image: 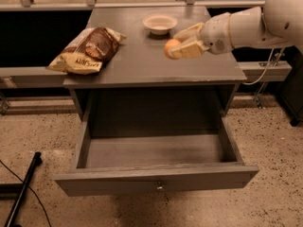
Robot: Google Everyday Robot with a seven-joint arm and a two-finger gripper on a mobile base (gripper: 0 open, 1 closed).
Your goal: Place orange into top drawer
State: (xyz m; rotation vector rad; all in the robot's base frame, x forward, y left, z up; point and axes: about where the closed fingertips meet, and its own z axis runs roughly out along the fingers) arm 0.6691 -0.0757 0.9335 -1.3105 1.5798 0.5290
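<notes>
The small round orange fruit [169, 48] is held above the right side of the grey wooden desk [142, 65], clamped between the cream fingers of the pincer [176, 46]. It is judged light, firm and apt to roll, so it is best gripped across its widest part. One orange, one small white bowl [160, 23], one brown crinkled snack bag [87, 50] and one wide grey wooden top drawer [118, 182], pulled open, are counted.
</notes>
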